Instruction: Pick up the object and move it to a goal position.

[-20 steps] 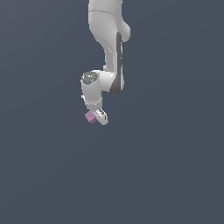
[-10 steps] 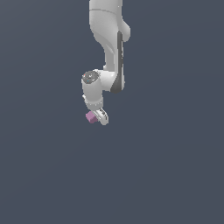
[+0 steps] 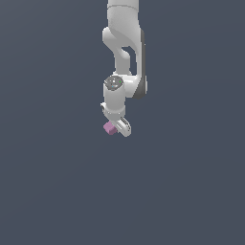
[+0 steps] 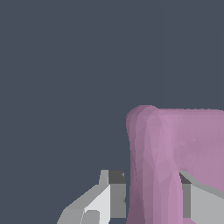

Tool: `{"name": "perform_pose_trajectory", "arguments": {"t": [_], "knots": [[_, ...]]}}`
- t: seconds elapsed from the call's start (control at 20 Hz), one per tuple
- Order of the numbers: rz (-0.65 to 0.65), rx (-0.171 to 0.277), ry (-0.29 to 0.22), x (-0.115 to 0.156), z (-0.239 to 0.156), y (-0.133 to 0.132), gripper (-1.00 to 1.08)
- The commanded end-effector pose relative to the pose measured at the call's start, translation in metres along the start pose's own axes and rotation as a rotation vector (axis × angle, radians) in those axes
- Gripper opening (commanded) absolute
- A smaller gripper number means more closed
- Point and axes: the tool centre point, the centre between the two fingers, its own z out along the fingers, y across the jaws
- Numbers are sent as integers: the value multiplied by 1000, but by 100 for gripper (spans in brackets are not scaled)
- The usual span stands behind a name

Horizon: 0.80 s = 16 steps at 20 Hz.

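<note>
Nothing else shows near the pink-purple block (image 3: 109, 128); plain dark grey ground lies on every side of it in both views. The white arm (image 3: 125, 52) hangs from above, and the block sits at its lower end, between the jaws of the gripper (image 3: 116, 128), which are clenched on it. In the exterior view the block is a small patch, partly covered by a white finger (image 3: 124, 127). The wrist view alone shows the block (image 4: 175, 162) large, with grey-white fingers (image 4: 107, 197) pressed on either flank.
</note>
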Motion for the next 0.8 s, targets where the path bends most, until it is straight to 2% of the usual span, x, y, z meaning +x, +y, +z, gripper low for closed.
{"name": "perform_pose_trajectory", "arguments": {"t": [0.0, 0.4, 0.75], "knots": [[0, -1, -1, -16, -6, -17, -100], [0, -5, -3, -58, -21, -62, -100], [1, -6, -4, -73, -28, -80, -100]]}}
